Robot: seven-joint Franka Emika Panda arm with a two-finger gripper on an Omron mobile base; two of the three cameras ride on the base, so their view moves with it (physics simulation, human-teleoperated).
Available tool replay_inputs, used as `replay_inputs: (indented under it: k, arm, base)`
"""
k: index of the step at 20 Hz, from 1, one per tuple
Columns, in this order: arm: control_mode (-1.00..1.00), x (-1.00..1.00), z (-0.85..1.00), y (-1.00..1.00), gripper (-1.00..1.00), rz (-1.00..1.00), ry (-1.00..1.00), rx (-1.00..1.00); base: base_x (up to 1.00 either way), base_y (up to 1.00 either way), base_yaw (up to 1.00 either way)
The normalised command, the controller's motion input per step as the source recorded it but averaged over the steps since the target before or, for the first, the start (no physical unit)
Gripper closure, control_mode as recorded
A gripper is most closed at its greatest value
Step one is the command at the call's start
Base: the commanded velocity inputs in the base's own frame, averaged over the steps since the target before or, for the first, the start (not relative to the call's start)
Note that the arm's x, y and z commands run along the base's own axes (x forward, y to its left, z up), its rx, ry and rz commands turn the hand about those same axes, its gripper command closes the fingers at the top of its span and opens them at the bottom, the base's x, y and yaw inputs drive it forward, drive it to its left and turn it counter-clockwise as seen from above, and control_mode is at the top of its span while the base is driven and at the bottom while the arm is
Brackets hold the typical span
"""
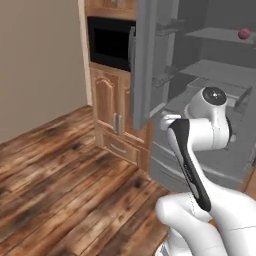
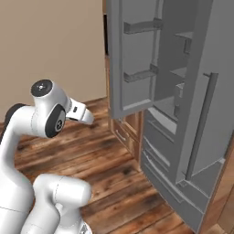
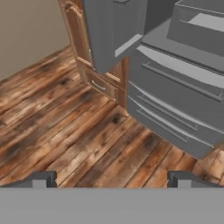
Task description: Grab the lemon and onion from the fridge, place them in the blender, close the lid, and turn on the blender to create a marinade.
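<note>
Onion (image 1: 243, 33) is seen as a small reddish-purple ball resting on an upper shelf (image 1: 220, 34) inside the fridge (image 1: 210, 75), toward the far right of the left base view. The fridge stands with both grey doors swung open; the left door (image 2: 132, 55) carries two racks (image 2: 141, 73) on its inner face, and the right door (image 2: 201, 119) hangs open with a long handle along it. Inner shelves are visible between the doors, and wide grey drawers (image 3: 175, 92) with bar handles fill the lower part of the fridge.

To the left of the fridge, a black microwave (image 1: 109, 42) is set into wooden cabinets (image 1: 112, 112), with a small drawer (image 3: 99, 85) beneath the cabinet doors. A plain beige wall (image 1: 40, 60) lies further left, and a dark plank floor (image 3: 65, 131) spreads in front.

The arm (image 1: 200, 150) is folded in front of the fridge, well apart from the shelves. The claw (image 3: 112, 180) is seen in the hand view with its two dark fingertips (image 3: 41, 179) spread wide apart and nothing between them; it is open and pointed down at the floor before the lower drawers.
</note>
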Motion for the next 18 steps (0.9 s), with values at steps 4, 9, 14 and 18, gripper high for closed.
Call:
replay_inputs:
  k: [4, 9, 14, 18]
  arm:
    - [1.00, 0.00, 0.00, 0.00, -1.00, 0.00, 0.00, 0.00]
    - [1.00, 0.00, 0.00, 0.00, -1.00, 0.00, 0.00, 0.00]
    - [1.00, 0.00, 0.00, 0.00, -1.00, 0.00, 0.00, 0.00]
    - [1.00, 0.00, 0.00, 0.00, -1.00, 0.00, 0.00, 0.00]
  base:
    - [0.83, 0.16, -0.46]
    - [0.81, 0.09, -0.46]
    - [0.78, 0.10, -0.47]
    - [0.77, 0.23, -0.49]
